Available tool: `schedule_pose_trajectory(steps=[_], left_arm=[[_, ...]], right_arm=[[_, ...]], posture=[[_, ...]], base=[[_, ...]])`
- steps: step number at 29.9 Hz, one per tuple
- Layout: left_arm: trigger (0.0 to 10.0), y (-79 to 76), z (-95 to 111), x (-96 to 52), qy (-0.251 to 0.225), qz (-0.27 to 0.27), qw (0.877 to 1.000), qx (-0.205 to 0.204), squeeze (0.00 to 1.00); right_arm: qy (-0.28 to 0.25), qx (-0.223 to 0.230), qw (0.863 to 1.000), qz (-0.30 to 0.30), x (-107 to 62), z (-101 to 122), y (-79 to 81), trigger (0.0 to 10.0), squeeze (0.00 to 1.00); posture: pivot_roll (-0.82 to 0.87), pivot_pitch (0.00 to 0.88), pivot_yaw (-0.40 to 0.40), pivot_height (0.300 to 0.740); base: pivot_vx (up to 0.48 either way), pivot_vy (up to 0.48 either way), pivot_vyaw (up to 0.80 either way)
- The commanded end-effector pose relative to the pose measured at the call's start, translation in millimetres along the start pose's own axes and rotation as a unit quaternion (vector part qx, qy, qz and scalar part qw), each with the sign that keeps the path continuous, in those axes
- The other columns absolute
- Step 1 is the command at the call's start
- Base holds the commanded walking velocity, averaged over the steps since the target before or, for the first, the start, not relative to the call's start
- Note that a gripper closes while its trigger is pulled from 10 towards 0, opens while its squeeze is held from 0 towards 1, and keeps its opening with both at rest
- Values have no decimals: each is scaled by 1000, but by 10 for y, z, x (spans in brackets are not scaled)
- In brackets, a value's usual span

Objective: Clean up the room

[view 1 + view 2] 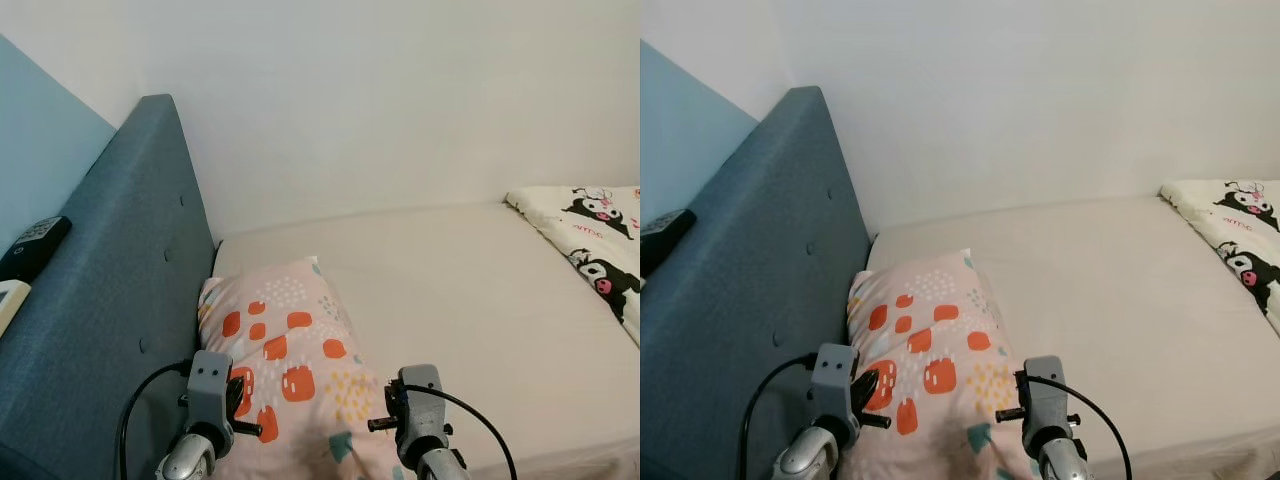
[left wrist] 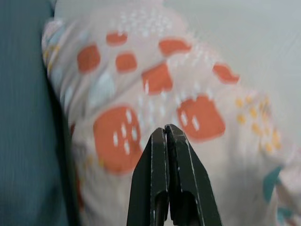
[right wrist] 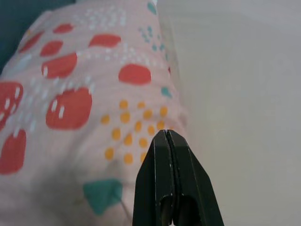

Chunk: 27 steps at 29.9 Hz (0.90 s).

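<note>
Bed against white wall, blue headboard (image 1: 120, 260) on robot's left. Left gripper (image 2: 165, 129): fingers pressed together, holding nothing, poised over the pillow's headboard-side half. Right gripper (image 3: 165, 134): fingers likewise together and empty, over the pillow's mattress-side edge. Pillow (image 1: 290, 370) lies directly ahead of both tips, long axis running away from the robot along the headboard. Both arms about equally near. Mattress (image 1: 470, 300) beyond; patterned blanket (image 1: 600, 240) far right.

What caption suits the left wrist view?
Shut left end effector poised above a patterned pillow beside the headboard.
</note>
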<state>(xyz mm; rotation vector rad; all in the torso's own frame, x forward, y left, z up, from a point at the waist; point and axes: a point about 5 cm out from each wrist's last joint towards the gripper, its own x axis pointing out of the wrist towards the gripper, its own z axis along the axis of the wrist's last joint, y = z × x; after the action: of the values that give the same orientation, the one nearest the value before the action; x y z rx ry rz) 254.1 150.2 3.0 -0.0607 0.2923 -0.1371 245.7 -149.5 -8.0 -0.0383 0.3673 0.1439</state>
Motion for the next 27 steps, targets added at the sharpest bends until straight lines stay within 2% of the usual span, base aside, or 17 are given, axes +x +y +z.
schedule_pose_trajectory(steps=[1, 3, 6, 25, 27], left_arm=[[10000, 47, -170, -72, 40, 10, 999, -8, 0], [10000, 49, -259, -108, 60, 12, 998, 1, 0], [10000, 52, -251, -113, 48, 21, 998, 22, 0], [10000, 12, -170, -62, 18, 19, 999, 20, 0], [10000, 2, -159, -56, 14, 17, 999, 25, 0]], right_arm=[[22, 0, 1000, -4, -11, -85, -4, 10000, 0], [34, -4, 999, -2, -8, -128, 4, 10000, 0], [37, -6, 999, 4, -2, -142, 29, 10000, 0], [32, -6, 999, 9, 27, -142, 50, 10000, 0], [30, -6, 999, 10, 31, -134, 52, 10000, 0]], posture=[[7, 29, 8, 740], [7, 33, 6, 740], [7, 34, 5, 740], [7, 37, -1, 740], [5, 38, -1, 740]], base=[[0, 0, 0], [0, 0, 0], [0, 0, 0], [0, 0, 0], [0, -463, 0]])
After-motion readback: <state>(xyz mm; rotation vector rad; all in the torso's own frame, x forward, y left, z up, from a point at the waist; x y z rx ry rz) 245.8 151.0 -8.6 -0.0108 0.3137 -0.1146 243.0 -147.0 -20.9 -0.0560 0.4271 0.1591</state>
